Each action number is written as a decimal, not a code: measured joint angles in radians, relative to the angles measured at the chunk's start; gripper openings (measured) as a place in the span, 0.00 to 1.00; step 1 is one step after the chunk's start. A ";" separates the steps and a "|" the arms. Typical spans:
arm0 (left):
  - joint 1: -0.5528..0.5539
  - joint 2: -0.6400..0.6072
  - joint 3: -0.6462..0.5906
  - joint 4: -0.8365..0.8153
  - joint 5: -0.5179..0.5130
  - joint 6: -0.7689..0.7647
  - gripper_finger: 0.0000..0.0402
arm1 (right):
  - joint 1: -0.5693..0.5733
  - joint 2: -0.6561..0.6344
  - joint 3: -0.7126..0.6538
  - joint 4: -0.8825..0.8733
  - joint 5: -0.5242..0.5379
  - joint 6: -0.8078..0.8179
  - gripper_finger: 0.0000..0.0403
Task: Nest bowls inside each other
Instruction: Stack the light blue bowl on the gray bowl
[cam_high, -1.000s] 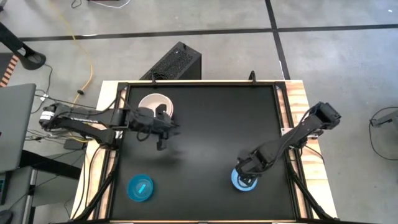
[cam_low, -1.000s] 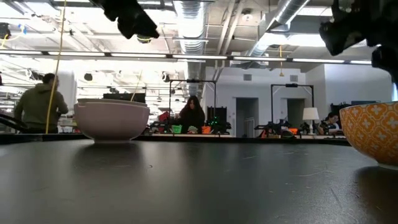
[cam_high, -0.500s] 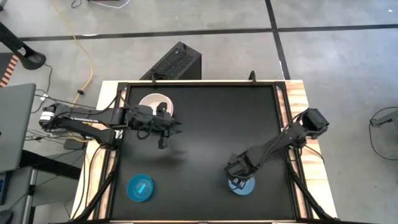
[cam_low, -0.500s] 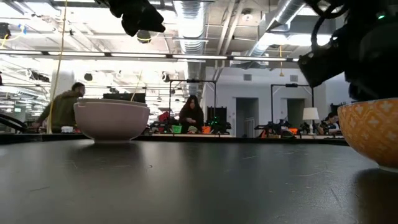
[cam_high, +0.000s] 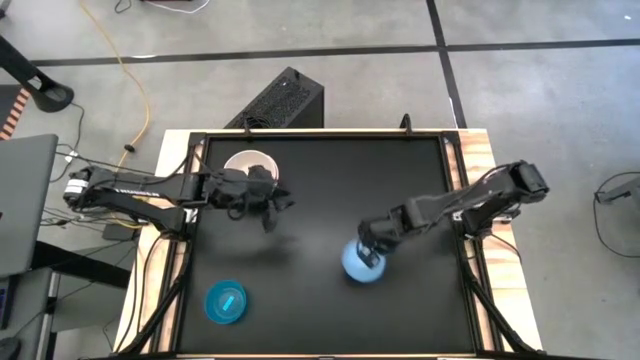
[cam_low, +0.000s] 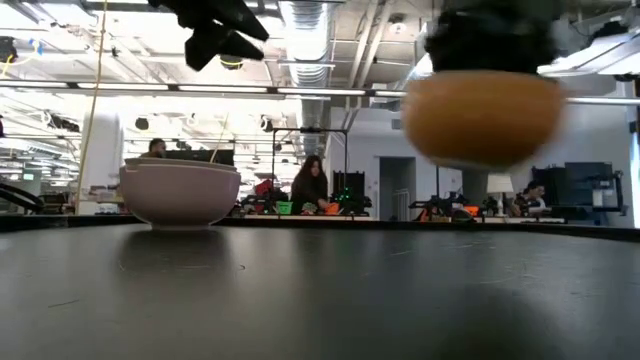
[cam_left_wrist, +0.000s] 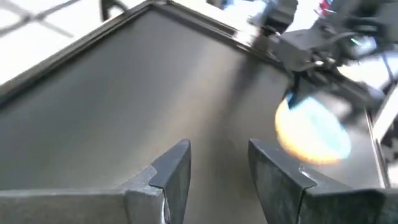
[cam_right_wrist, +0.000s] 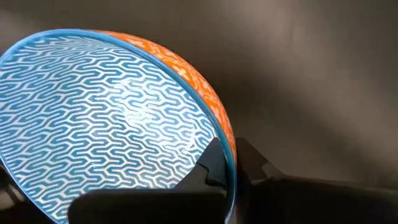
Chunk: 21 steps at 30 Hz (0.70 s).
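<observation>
Light blue bowl (cam_high: 359, 264), orange outside: pinched at its rim by the right gripper (cam_high: 371, 254) and carried clear of the table (cam_high: 330, 190), presumably toward the white bowl (cam_high: 246, 163) stack at far left, beside which the left gripper (cam_high: 268, 206) hovers part-spread, empty; teal-blue bowl (cam_high: 226, 301) sits near-left.

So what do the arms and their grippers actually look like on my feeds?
Both arms are dark, near-black jointed links. The left gripper has two flat grey-black wedge fingers with angled tips; the right gripper has matching dark fingers. The left arm carries a pale band near its base.
</observation>
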 joint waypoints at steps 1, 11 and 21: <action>0.008 0.002 0.000 0.001 -0.007 -0.060 0.37 | -0.025 -0.004 0.011 0.007 0.020 0.000 0.02; 0.106 0.090 0.000 0.090 0.119 -0.382 0.37 | -0.224 0.078 0.098 0.093 0.017 -0.040 0.01; 0.109 0.267 0.047 0.088 0.289 -0.336 0.37 | -0.329 0.232 0.252 0.096 -0.044 -0.130 0.01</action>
